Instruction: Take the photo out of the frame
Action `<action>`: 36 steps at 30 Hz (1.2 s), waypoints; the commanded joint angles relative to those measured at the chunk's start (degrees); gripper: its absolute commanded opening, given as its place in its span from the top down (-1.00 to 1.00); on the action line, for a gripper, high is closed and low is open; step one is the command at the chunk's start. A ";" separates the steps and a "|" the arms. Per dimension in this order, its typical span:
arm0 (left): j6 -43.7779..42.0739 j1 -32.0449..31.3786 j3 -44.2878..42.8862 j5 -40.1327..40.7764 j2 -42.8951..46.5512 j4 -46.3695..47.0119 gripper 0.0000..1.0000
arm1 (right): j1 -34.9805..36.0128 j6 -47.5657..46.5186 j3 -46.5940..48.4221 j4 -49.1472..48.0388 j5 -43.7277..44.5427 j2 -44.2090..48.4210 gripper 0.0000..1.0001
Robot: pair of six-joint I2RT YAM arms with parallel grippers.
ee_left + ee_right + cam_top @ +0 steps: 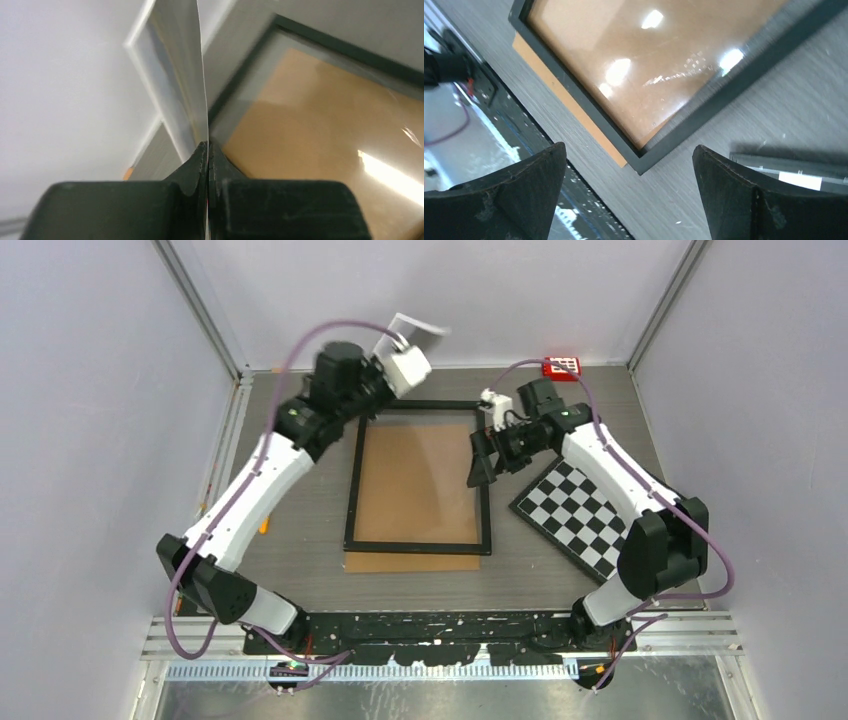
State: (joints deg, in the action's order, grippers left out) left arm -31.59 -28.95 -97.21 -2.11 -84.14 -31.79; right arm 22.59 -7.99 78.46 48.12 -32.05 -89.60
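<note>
The black frame [418, 478] lies flat mid-table, and brown board shows through its glass. A brown backing board [410, 562] pokes out from under its near edge. My left gripper [398, 342] is raised beyond the frame's far left corner, shut on the photo [420, 330], a thin pale sheet. In the left wrist view the photo [196, 75] stands almost edge-on, pinched in the gripper [207, 147], with the frame [350, 50] below; its printed side shows at a steep slant. My right gripper [485, 468] hovers open over the frame's right rail. In the right wrist view, this gripper [628, 146] holds nothing above the frame's corner [639, 162].
A black-and-white checkerboard [580, 515] lies right of the frame, and its edge [794, 172] shows by my right finger. A small red object [562, 366] sits at the back right. A small orange item [263, 526] lies by the left arm. Grey walls close in three sides.
</note>
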 commanded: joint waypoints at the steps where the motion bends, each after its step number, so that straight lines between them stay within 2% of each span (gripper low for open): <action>1: -12.79 -6.82 12.04 1.67 2.79 6.65 1.00 | -6.88 9.52 -2.34 0.94 -7.59 2.96 -0.99; 6: -17.34 -9.95 24.58 2.55 3.41 11.60 1.00 | -12.53 13.08 -5.68 0.77 -10.85 2.92 -0.99; 15: -16.24 -13.12 34.75 -1.39 4.61 12.96 1.00 | -14.23 13.16 -10.07 -0.12 -10.68 4.32 -0.99; 23: -11.19 -17.43 37.66 -3.55 3.48 17.15 1.00 | -14.80 14.12 -9.90 -0.24 -10.64 3.28 -0.99; 26: -13.57 -17.80 40.48 -5.97 3.52 20.25 1.00 | -15.17 13.86 -9.98 -0.10 -10.62 3.38 -0.99; 31: -18.84 -17.77 42.73 -9.95 4.04 18.91 1.00 | -15.42 13.60 -10.52 0.37 -9.91 3.68 -0.99; 36: -19.94 -17.77 42.87 -8.34 3.28 15.57 1.00 | -15.38 13.50 -11.21 0.23 -9.50 3.67 -0.99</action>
State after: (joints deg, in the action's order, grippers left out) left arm -49.43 -46.57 -53.84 -9.10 -81.73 -16.32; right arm 7.38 5.32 67.90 48.60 -41.47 -88.05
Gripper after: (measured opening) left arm 0.007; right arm 0.995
